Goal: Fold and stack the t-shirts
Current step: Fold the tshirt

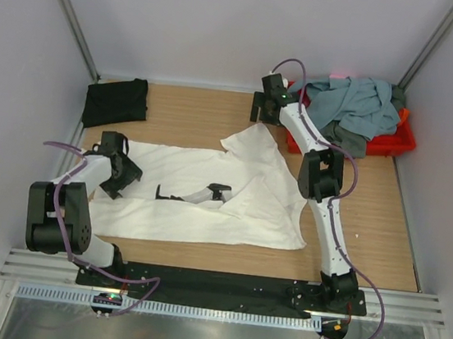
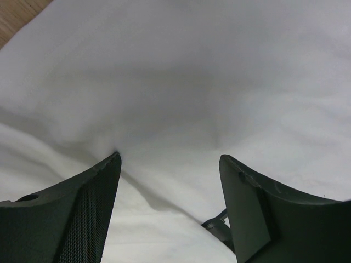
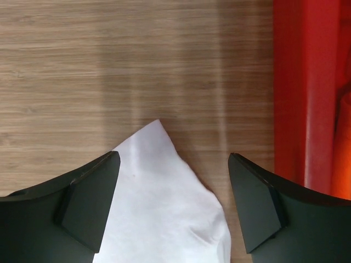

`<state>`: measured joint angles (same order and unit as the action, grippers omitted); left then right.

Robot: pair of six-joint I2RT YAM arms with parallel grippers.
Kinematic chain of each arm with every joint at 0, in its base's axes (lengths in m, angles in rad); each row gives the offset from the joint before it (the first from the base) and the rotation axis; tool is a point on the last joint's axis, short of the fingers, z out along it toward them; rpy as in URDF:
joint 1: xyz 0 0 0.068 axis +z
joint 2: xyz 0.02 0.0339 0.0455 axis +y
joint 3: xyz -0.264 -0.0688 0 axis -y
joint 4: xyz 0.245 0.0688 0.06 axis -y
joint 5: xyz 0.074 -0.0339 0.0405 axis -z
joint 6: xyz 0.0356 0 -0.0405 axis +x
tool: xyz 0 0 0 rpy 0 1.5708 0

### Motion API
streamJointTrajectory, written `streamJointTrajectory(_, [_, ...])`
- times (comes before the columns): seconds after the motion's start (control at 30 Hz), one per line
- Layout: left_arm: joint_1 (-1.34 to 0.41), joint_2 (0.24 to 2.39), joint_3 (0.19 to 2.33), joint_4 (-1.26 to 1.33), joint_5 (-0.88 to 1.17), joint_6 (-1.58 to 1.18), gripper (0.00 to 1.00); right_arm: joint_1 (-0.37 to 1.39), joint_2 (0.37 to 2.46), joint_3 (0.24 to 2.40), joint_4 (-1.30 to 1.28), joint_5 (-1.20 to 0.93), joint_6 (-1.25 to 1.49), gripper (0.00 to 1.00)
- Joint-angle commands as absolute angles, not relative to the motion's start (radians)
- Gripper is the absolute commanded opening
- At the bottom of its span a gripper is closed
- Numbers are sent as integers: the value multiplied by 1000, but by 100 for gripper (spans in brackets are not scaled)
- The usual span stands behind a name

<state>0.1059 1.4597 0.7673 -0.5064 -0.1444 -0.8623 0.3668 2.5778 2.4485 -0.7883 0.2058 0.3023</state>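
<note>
A white t-shirt (image 1: 206,204) lies spread out across the middle of the table. My left gripper (image 1: 123,177) is open and low over its left end; in the left wrist view (image 2: 170,158) white cloth (image 2: 181,82) with a bit of black print shows between the fingers. My right gripper (image 1: 266,112) is open above the shirt's far pointed corner (image 3: 156,192), which lies between the fingers. A folded black t-shirt (image 1: 116,101) lies at the back left. Grey-blue (image 1: 354,102) and dark grey (image 1: 348,139) shirts are heaped in the red tray.
The red plastic tray (image 1: 395,142) stands at the back right, close to my right gripper; its wall shows in the right wrist view (image 3: 307,82). Small dark shapes (image 1: 219,190) sit at the middle of the white shirt. White walls enclose the table.
</note>
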Motion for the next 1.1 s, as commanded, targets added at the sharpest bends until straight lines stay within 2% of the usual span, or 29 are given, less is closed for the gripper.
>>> streamJointTrajectory(0.0, [118, 1474, 733, -546, -206, -851, 75, 373, 2608, 2485, -721, 216, 296, 85])
streamJointTrajectory(0.13, [115, 1474, 744, -532, -181, -853, 74, 376, 2643, 2487, -686, 239, 285, 82])
streamJointTrajectory(0.23, [104, 1473, 756, -532, -181, -850, 75, 377, 2661, 2497, -667, 230, 282, 73])
streamJointTrajectory(0.27, [101, 1474, 759, -534, -181, -847, 75, 376, 2671, 2500, -667, 226, 285, 66])
streamJointTrajectory(0.43, [100, 1456, 796, -563, -178, -847, 75, 380, 2665, 2454, -631, 203, 296, 45])
streamJointTrajectory(0.47, [101, 1451, 819, -584, -184, -848, 75, 382, 2661, 2438, -623, 190, 301, 32])
streamJointTrajectory(0.53, [100, 1436, 851, -610, -205, -839, 75, 383, 2646, 2416, -598, 176, 322, 17])
streamJointTrajectory(0.57, [103, 1434, 892, -641, -215, -838, 76, 383, 2637, 2386, -585, 172, 328, 5])
streamJointTrajectory(0.6, [101, 1433, 914, -656, -221, -835, 77, 385, 2614, 2366, -571, 172, 333, 2])
streamJointTrajectory(0.77, [170, 1527, 1148, -770, -276, -761, 75, 397, 2488, 2160, -407, 215, 409, 2])
streamJointTrajectory(0.9, [241, 1686, 1382, -799, -180, -693, 71, 416, 2370, 1897, -227, 232, 437, 2])
streamJointTrajectory(1.07, [242, 1857, 1549, -782, -189, -666, 68, 417, 2321, 1810, -152, 216, 436, 2])
